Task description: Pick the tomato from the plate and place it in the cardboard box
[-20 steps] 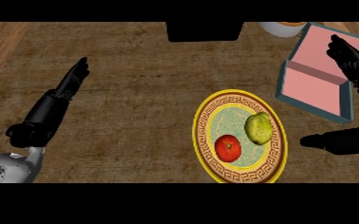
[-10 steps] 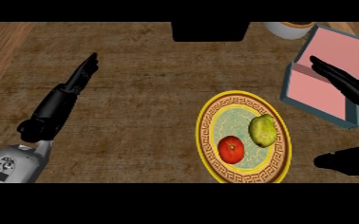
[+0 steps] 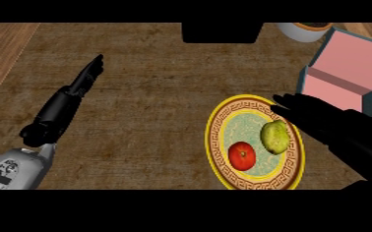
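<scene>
From the head view, the counter is a brown, mottled, woven-looking surface that fills nearly the whole frame; a strip of lighter wood grain shows at the far left corner. A black block stands at the far edge, and beside it to the right sits a pale round pot with an orange rim, cut off by the frame.

One tomato lies on the plate, on its near-left part. It is red, round and glossy, with a small dark mark at its top. Just to its right, close beside it, lies one yellow-green fruit, dull-skinned and slightly oval. The single plate is round with a yellow rim, a brown key-pattern band and a pale green middle.

One cardboard box stands at the far right, open, with a pink inside and grey-blue outer walls; it is near the plate's far right rim but apart from it.

The right hand reaches in from the right over the plate's right rim, fingers straight and spread, fingertips next to the yellow-green fruit, clear of the tomato. The left hand rests well apart at the left, fingers straight and together, pointing far, holding nothing.
</scene>
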Action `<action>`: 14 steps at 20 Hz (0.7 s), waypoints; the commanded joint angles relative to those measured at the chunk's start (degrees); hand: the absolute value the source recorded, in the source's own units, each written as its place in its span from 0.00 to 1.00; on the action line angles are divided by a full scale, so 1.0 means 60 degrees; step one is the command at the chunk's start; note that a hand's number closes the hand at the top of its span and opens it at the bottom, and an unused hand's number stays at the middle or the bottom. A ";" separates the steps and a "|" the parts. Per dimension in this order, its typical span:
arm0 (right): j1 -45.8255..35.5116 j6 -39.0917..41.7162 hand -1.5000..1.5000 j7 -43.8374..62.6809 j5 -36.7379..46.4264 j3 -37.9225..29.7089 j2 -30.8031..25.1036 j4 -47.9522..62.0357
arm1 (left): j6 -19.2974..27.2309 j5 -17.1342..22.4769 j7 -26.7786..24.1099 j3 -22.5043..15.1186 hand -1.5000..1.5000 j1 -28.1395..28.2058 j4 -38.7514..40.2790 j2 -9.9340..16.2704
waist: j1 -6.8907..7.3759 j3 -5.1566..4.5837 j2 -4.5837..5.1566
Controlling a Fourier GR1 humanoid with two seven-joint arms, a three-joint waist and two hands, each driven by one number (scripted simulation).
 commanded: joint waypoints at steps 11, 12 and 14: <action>-0.1797 0.2368 0.00 0.6411 0.0866 0.3214 0.3457 -0.0567 | -0.0575 -0.0382 -0.0099 0.0436 0.50 0.0030 0.0317 -0.0433 | -0.0054 0.0018 -0.0016; -0.2041 0.2437 0.00 0.6798 0.1057 0.3359 0.3966 -0.0482 | -0.0523 -0.0400 0.0235 0.0534 0.50 -0.0150 0.0239 -0.0534 | -0.0055 0.0019 -0.0015; -0.1807 0.3100 0.00 0.6627 0.0502 0.2798 0.3754 -0.0693 | -0.0957 -0.0318 0.0229 0.0956 0.50 -0.0508 0.0681 -0.0458 | -0.0117 0.0021 -0.0009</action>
